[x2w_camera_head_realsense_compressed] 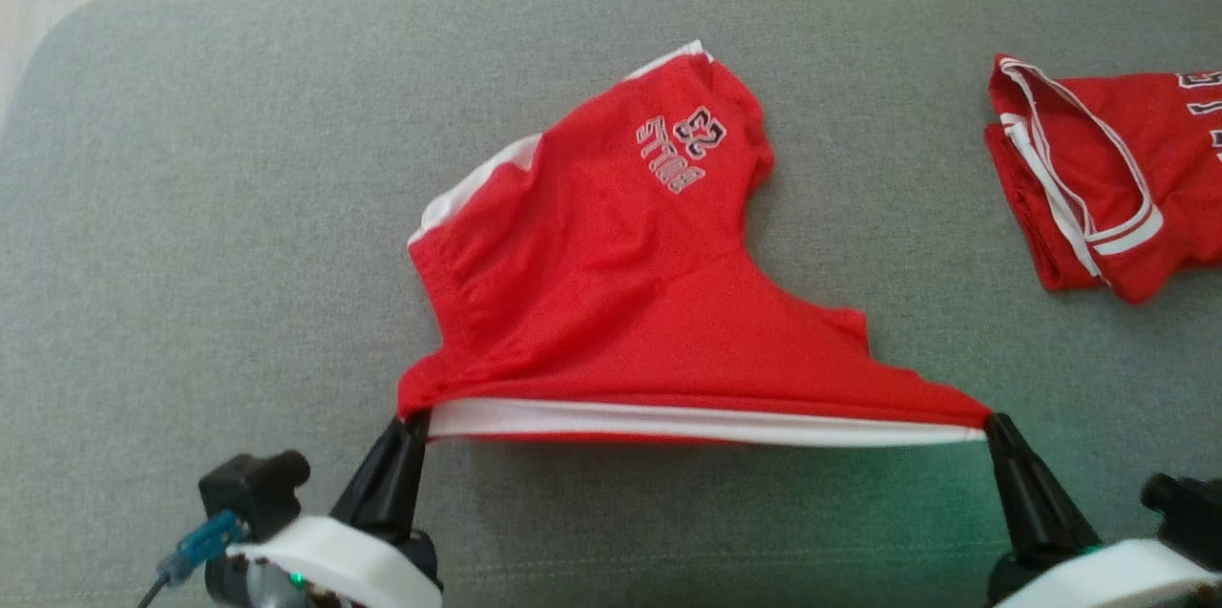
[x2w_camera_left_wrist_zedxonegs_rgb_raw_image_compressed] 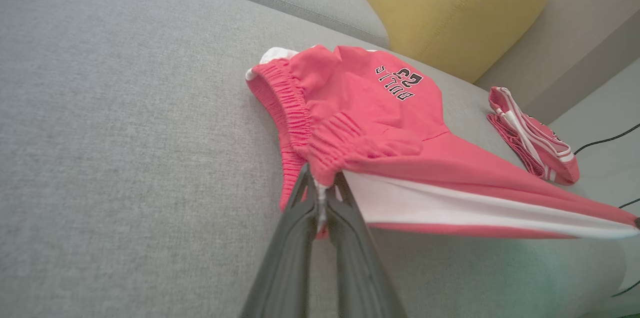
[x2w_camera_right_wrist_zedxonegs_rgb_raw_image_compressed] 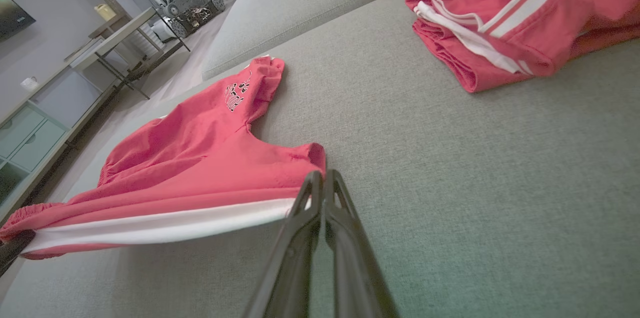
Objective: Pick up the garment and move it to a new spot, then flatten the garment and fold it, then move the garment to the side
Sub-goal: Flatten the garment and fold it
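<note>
I am looking down at the red shorts (x2w_camera_head_realsense_compressed: 611, 283), which are lying near the centre of the grey sofa seat (x2w_camera_head_realsense_compressed: 191, 207), with the printed leg reaching toward 12 o'clock. The left end effector (x2w_camera_head_realsense_compressed: 416, 421), coming in from 7 o'clock, is pinching the elastic waist corner, its fingers closed tight on the cloth. The right end effector (x2w_camera_head_realsense_compressed: 993, 424), at 5 o'clock, is clamping the opposite corner, its fingers pressed together. Between them the near edge, with its white stripe (x2w_camera_head_realsense_compressed: 706, 422), is stretching taut just above the seat. A second red garment (x2w_camera_head_realsense_compressed: 1088, 178) is lying folded at 3 o'clock, well apart from the shorts.
</note>
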You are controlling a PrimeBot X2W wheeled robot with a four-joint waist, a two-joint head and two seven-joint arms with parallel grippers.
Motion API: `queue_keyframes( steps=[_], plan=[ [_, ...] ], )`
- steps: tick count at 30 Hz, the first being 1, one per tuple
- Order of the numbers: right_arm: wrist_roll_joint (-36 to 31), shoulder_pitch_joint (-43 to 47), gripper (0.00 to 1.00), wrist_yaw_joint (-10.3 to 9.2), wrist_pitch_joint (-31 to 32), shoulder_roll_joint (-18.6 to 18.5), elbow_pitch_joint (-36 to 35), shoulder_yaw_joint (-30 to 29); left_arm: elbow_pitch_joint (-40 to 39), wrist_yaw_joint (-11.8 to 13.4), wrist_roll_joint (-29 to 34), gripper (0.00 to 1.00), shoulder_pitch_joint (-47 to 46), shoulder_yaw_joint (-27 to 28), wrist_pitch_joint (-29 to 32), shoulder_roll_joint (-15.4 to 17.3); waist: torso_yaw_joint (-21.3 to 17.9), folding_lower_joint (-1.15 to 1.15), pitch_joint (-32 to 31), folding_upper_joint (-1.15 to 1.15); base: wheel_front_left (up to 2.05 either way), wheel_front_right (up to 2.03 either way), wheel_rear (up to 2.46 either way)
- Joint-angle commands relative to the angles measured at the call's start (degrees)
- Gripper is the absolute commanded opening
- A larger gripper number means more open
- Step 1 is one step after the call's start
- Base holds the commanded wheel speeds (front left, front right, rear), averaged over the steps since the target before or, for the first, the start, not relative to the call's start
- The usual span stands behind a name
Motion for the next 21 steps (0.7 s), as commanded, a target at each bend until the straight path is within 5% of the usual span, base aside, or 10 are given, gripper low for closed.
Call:
queue_keyframes(
  steps=[1,11,21],
  plan=[
    [-0.4,0.5,0.00,-0.06,0.8,-1.0,-3.8,-1.9,-4.0,2.4,-0.4,0.00,0.2,4.0,0.7,2.5,0.0,0.00,-0.4,0.00,0.00,0.00,0.00],
    [-1.2,-2.9,0.00,-0.06,2.5,-0.9,-5.3,-3.0,-9.3,4.0,-1.7,0.00,1.8,3.8,5.0,3.4,-0.3,0.00,-0.3,0.00,0.00,0.00,0.00],
    [-0.7,-31.3,0.00,-0.06,1.0,-7.0,8.1,2.0,-5.7,0.7,-4.0,0.00,-10.9,3.5,8.0,2.2,4.1,0.00,6.8,0.00,0.00,0.00,0.00]
  ],
)
